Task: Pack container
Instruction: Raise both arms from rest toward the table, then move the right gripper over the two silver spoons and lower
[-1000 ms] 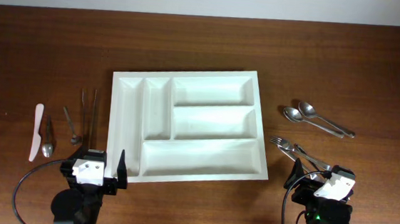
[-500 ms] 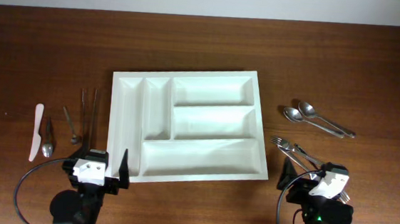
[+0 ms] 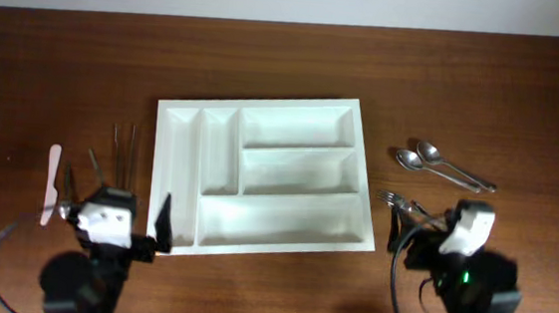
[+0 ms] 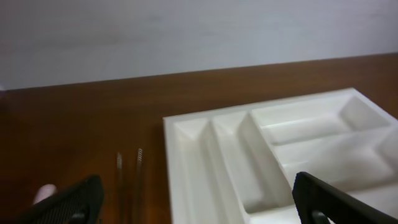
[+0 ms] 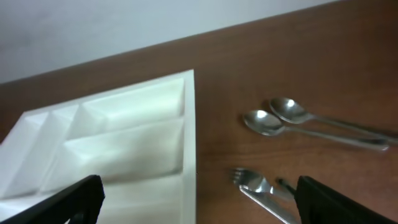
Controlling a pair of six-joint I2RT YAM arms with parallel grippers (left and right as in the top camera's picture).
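- Container (image 3: pixel 285 217), a white five-compartment cutlery tray, is lying at the centre of the wooden table (image 3: pixel 48 48), with every slot sitting bare.
- Left gripper (image 3: pixel 115 209) is hovering at 7 o'clock from it, jaws spread wide and carrying nothing. Over the last second it has been rising almost straight up.
- That cutlery is waiting at 9 o'clock, clear of the rim: a white plastic utensil (image 3: pixel 51 184), a steel spoon (image 3: pixel 66 178), a small spoon (image 3: pixel 96 170) and two thin metal sticks (image 3: pixel 123 149).
- Right gripper (image 3: pixel 448 238) is standing at 4 o'clock, fingers likewise fully parted and empty. It has been rising quickly and is now just beside the forks (image 3: pixel 406 204).
- Two spoons (image 3: pixel 444 165) are resting side by side at 3 o'clock, well away from either arm.
- Both arms appear to be leaving their rest posture, so packing seems to be only beginning. No first pick-up is made yet, and each open gripper is still rising and pointing mostly forward.
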